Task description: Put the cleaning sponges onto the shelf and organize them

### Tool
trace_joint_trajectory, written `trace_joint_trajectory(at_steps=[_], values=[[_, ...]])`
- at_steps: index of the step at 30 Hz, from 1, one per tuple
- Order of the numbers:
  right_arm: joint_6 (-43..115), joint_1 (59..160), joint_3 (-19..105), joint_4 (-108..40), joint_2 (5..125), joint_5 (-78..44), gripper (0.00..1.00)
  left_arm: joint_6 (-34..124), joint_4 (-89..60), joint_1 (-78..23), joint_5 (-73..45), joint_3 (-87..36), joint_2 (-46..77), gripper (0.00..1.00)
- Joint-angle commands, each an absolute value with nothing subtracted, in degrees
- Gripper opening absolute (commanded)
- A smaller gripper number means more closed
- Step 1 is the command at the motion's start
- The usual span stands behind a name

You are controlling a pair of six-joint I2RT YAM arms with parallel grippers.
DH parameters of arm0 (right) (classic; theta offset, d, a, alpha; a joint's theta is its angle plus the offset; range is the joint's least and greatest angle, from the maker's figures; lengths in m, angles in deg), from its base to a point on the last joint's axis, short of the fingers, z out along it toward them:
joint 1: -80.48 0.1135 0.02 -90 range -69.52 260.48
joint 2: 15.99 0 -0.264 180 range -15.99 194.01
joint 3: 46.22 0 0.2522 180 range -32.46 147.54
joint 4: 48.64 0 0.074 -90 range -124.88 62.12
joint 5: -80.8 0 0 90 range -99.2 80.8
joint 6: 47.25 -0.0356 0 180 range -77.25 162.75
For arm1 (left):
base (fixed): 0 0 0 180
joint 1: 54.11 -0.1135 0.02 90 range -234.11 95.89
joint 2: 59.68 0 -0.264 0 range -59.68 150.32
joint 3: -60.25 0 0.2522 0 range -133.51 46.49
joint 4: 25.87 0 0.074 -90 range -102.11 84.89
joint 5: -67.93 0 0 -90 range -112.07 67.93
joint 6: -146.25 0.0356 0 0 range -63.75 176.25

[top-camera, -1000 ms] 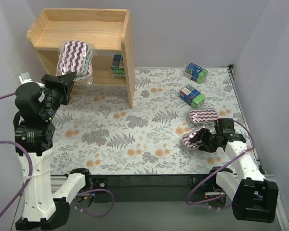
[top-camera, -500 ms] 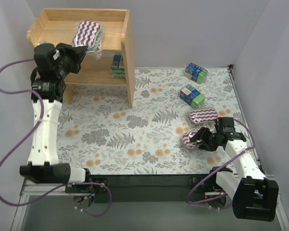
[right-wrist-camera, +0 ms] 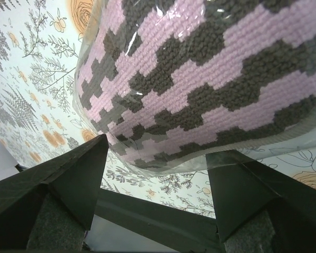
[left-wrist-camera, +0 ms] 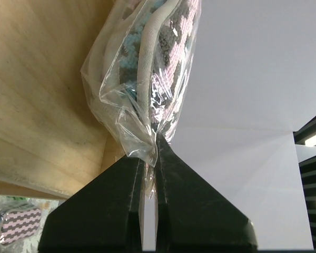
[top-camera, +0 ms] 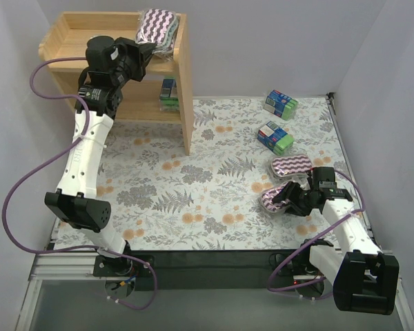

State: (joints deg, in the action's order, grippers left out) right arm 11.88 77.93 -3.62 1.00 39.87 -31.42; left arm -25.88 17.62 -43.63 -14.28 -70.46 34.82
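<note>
My left gripper [top-camera: 142, 49] is shut on the clear wrap of a purple-and-white zigzag sponge [top-camera: 159, 26] and holds it at the right end of the wooden shelf's top tier [top-camera: 69, 48]. In the left wrist view the fingers [left-wrist-camera: 150, 158] pinch the wrap's edge and the sponge [left-wrist-camera: 158, 68] hangs on edge beside the wood [left-wrist-camera: 37, 79]. My right gripper [top-camera: 284, 198] is open, its jaws on either side of a second purple sponge [top-camera: 270, 201] on the mat; the right wrist view shows this sponge [right-wrist-camera: 200, 68] between the fingertips [right-wrist-camera: 158, 158]. A third purple sponge [top-camera: 292, 165] lies just behind.
One blue-and-green pack [top-camera: 168, 94] stands on the shelf's lower tier at the right. Two more packs [top-camera: 281, 103] [top-camera: 274, 136] lie on the floral mat [top-camera: 193, 179] at the far right. The shelf's right side panel [top-camera: 186, 89] reaches down to the mat.
My left arm has lifted the purple sponge from in front of the lower tier up and rightward to the top tier's right end. The right gripper has stayed around its sponge.
</note>
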Motion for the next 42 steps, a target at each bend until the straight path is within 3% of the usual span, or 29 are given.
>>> trace_joint_trajectory(at_steps=[1, 9, 11, 16, 19, 22, 27, 34, 37, 42], values=[[12.87, 78.01, -0.73, -0.52, 40.26, -31.26, 0.69, -26.81, 17.68, -41.81, -16.98, -72.60, 35.77, 0.00], [13.13, 78.01, -0.20, -0.87, 40.96, -31.70, 0.69, -27.42, 17.86, -41.63, -16.63, -71.73, 37.00, 0.02], [13.22, 78.01, -0.20, -1.13, 41.05, -31.62, 0.69, -27.77, 17.42, -41.54, -15.22, -70.59, 36.56, 0.12], [13.31, 78.01, -0.20, -1.75, 41.58, -31.27, 0.68, -26.20, 14.08, -41.54, -16.00, -66.19, 30.78, 0.50], [13.13, 78.10, -0.38, -2.27, 42.28, -31.00, 0.67, -23.56, 14.17, -41.54, -16.10, -64.79, 27.61, 0.66], [13.04, 78.01, -0.99, -3.15, 43.07, -30.91, 0.65, -20.75, 14.34, -41.46, -16.36, -61.10, 21.99, 0.75], [12.78, 78.10, -2.75, -4.73, 42.46, -32.66, 0.44, -15.84, 17.06, -41.54, -18.12, -53.11, 8.47, 0.77], [10.06, 78.89, -6.88, -7.19, 39.91, -35.66, 0.08, -8.02, 27.78, -41.54, -14.88, -43.02, -4.10, 0.78], [7.87, 82.04, -8.46, -9.21, 39.38, -36.01, 0.01, -7.30, 30.77, -41.54, -12.16, -33.28, -9.81, 0.78], [-2.32, 93.62, -10.05, -15.80, 39.82, -34.09, 0.01, -6.42, 31.74, -41.46, -8.89, -20.06, -18.10, 0.76]])
